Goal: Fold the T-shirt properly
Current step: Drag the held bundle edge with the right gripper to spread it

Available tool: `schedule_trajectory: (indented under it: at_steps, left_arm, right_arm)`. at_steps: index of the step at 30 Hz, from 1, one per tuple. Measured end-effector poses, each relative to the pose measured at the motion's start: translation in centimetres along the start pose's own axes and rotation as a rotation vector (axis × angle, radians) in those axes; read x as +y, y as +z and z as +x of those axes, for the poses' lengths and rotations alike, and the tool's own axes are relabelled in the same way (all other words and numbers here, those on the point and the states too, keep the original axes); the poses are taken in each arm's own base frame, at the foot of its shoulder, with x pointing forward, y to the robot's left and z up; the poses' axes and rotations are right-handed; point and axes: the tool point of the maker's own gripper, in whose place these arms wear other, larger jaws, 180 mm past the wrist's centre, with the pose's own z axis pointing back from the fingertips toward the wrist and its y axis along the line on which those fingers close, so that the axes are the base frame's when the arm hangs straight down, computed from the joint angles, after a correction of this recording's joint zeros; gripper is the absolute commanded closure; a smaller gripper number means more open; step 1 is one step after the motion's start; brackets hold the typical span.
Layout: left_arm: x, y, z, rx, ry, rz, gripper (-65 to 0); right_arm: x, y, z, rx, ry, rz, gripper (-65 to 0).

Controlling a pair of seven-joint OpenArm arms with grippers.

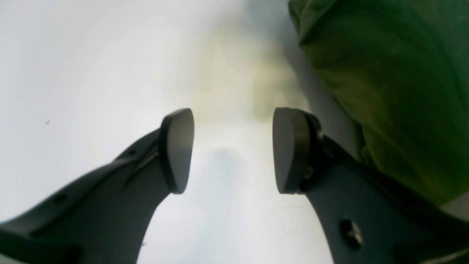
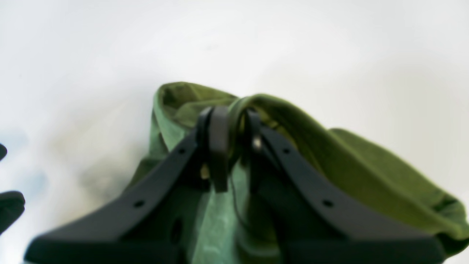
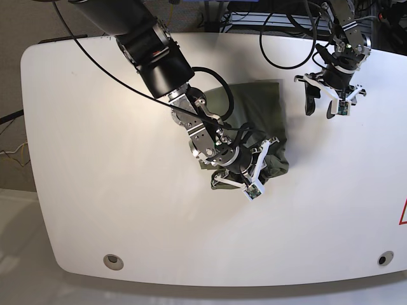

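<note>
Olive-green cotton, soft and matte: we see the plain short-sleeved olive-green T-shirt [image 3: 249,121] lying bunched near the middle of the white rounded table [image 3: 95,159], its flat part toward 12 o'clock and a rumpled heap toward 5 o'clock under the right arm.

Right gripper [image 2: 232,146], black fingers on the arm at the base view's left, sits on that heap. In the right wrist view a rolled fold of cloth runs between its fingers [image 2: 219,146], which stand close together on it. We cannot tell whether they pinch it firmly or are slackening, so we call the grip unclear.

Left gripper [image 1: 232,150], grey with flat dark pads [image 1: 179,148], hangs at about 2 o'clock of the shirt, off the cloth. Its fingers are well apart with only bare table between them. The shirt edge shows at the upper right of the left wrist view, near but not touching.

Handling, our judgement:
- Light, limp, no stiffness; it will sag and drag wherever it is lifted.
- Matte cotton should not slip between pads, but layers will cling and bunch.
- A pinch in the heap risks catching several layers at once.
- Better holds: a single hem edge or shoulder corner, one per arm, pulled apart to flatten first.

Fold looks far from finished; the cloth is crumpled, not squared.
</note>
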Motion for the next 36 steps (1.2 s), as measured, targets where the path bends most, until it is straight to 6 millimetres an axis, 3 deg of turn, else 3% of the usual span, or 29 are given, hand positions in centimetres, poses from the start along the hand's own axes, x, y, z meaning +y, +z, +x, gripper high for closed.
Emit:
schedule_trajectory:
  at_steps: [8, 20, 24, 26, 28, 30, 36]
  left_arm:
    - [-0.1, 0.2, -0.5, 0.012, 0.000, -0.004, -32.6]
    - [-0.1, 0.2, -0.4, 0.010, 0.000, -0.005, -32.6]
    - [-0.1, 0.2, -0.4, 0.010, 0.000, -0.004, -32.6]
    - [-0.1, 0.2, -0.4, 0.010, -0.001, -0.004, -32.6]
    - [-0.1, 0.2, -0.4, 0.010, -0.001, -0.005, -32.6]
    - [-0.1, 0.2, -0.4, 0.010, -0.001, -0.004, -32.6]
    - [-0.1, 0.2, -0.4, 0.010, -0.003, -0.004, -32.6]
  right_arm:
    - [-0.5, 0.0, 1.7, -0.033, 0.017, -0.012, -34.4]
    - [-0.5, 0.8, 5.5, -0.115, -0.012, -0.005, -35.1]
    - [-1.6, 1.0, 5.6, -0.095, -0.053, -0.033, -28.3]
    - [-2.1, 1.2, 5.2, -0.078, -0.058, -0.044, -20.2]
    - [-3.0, 1.5, 4.5, -0.062, -0.049, -0.059, -7.4]
    - [-3.9, 1.8, 3.7, -0.049, -0.041, -0.072, 0.0]
    - [-6.3, 2.8, -0.1, 0.034, -0.041, -0.123, -1.3]
